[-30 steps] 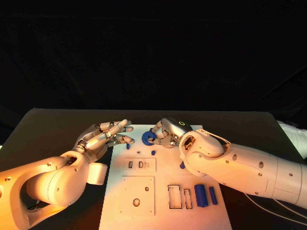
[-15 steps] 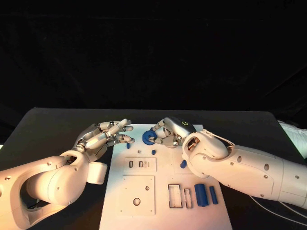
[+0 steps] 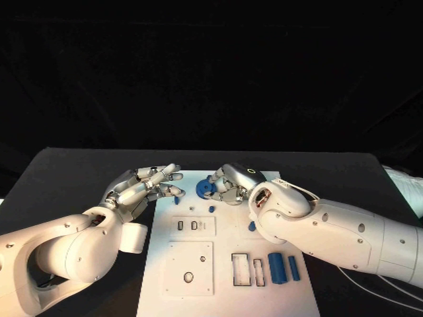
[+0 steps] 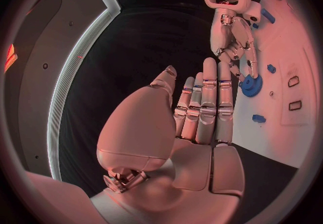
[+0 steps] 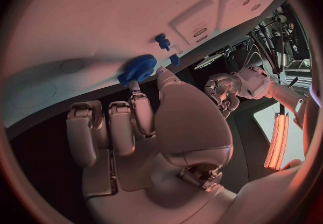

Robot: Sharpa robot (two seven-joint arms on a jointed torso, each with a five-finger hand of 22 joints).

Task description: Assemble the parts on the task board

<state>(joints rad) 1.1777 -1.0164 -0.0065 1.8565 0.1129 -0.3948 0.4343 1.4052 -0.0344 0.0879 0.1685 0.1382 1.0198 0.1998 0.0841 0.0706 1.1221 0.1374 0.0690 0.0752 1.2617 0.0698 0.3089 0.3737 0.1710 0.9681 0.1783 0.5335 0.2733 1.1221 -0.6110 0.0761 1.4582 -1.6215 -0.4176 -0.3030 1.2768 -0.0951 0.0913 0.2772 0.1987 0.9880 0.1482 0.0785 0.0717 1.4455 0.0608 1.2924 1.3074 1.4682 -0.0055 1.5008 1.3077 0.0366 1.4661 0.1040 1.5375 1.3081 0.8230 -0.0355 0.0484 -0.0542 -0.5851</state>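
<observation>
The right hand (image 3: 232, 183) pinched a blue gear (image 3: 205, 189) between thumb and fingertip at the far end of the task board (image 3: 229, 290) — its other fingers curled. The left hand (image 3: 143, 187) hovered just left of the gear, released, fingers apart, grasping nothing. Two blue bars (image 3: 283, 269) (side by side) lay near the board's right edge.

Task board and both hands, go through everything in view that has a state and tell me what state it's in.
task board: flat on the table, several slots unfilled
blue gear: at the board's far end, pinched by the right hand
right hand: holds the gear
left hand: fingers apart, holds nothing
two blue bars: lying side by side on the board
small blue peg: on the board, unheld
</observation>
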